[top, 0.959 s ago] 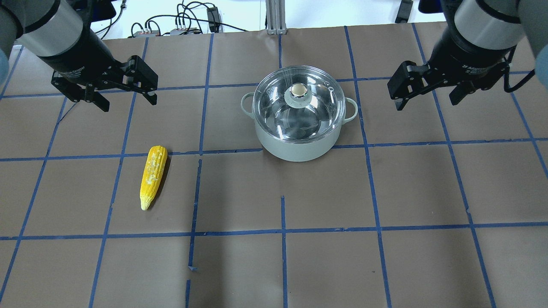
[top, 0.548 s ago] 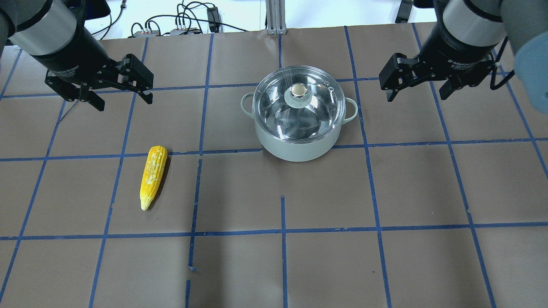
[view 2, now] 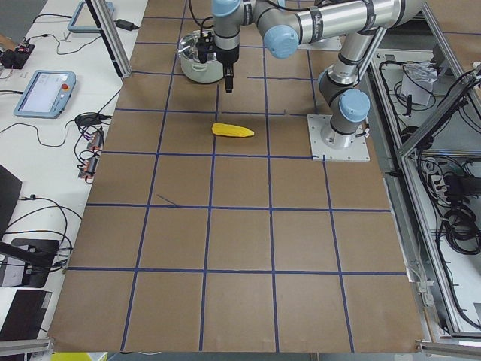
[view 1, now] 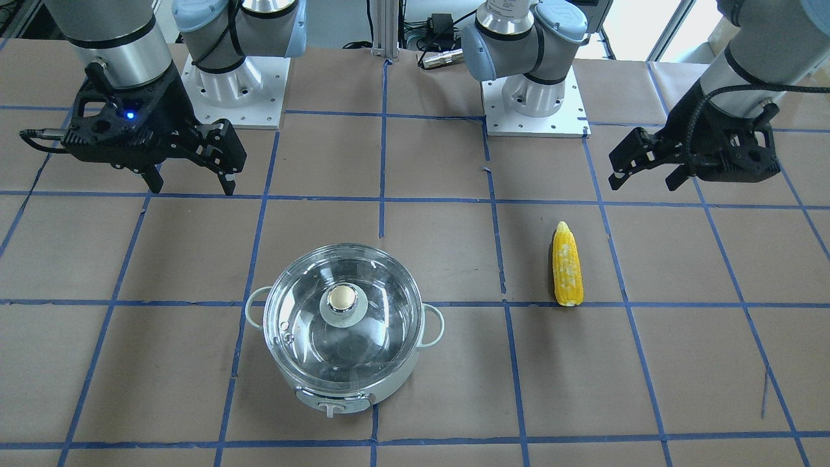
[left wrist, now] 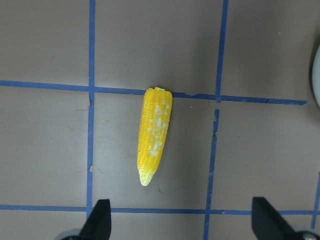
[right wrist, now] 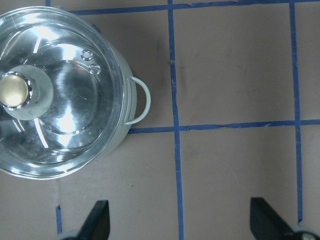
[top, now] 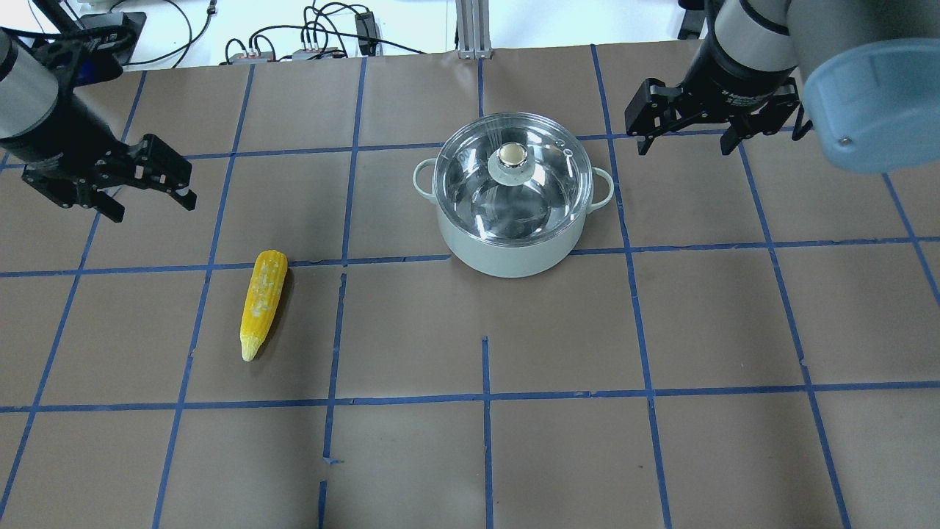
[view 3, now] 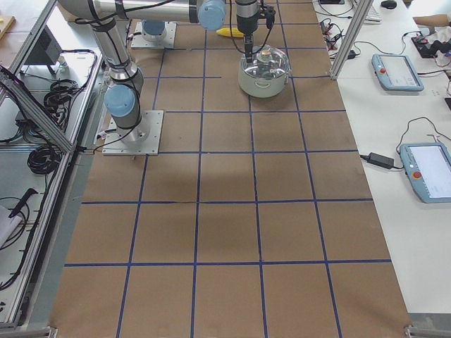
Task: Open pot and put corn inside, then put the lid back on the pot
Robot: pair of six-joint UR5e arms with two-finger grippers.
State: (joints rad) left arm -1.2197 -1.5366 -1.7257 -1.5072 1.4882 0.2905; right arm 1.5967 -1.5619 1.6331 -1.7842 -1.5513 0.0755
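1. Pot (top: 507,246) stands upright on table (top: 661,330), near centre. Lid (top: 547,202) sits flat on the rim and closes it. Beige-gold knob (top: 512,154) is centred on the lid. Control knob (view 1: 331,408) on the pot wall faces away from the robot bases.
2. Corn (top: 262,301) lies flat on the table on the robot's L side, well apart from the pot. Tapered tip points toward the robot bases, blunt end away. Nothing touches it.
3. L gripper (top: 153,209) hangs above the table, near the corn's blunt end and clear of it. Jaws are spread wide and empty. In the L wrist view the corn lies between the two fingertips and touches neither.
4. R gripper (top: 684,150) is raised on the pot's other side, near the loop handle (top: 604,187), w/ no contact. Jaws are spread and empty. In the R wrist view the pot and lid sit off to one side of the fingers.
5. Table is covered in brown paper w/ a blue tape grid. Cables (top: 316,37) lie past its edge.
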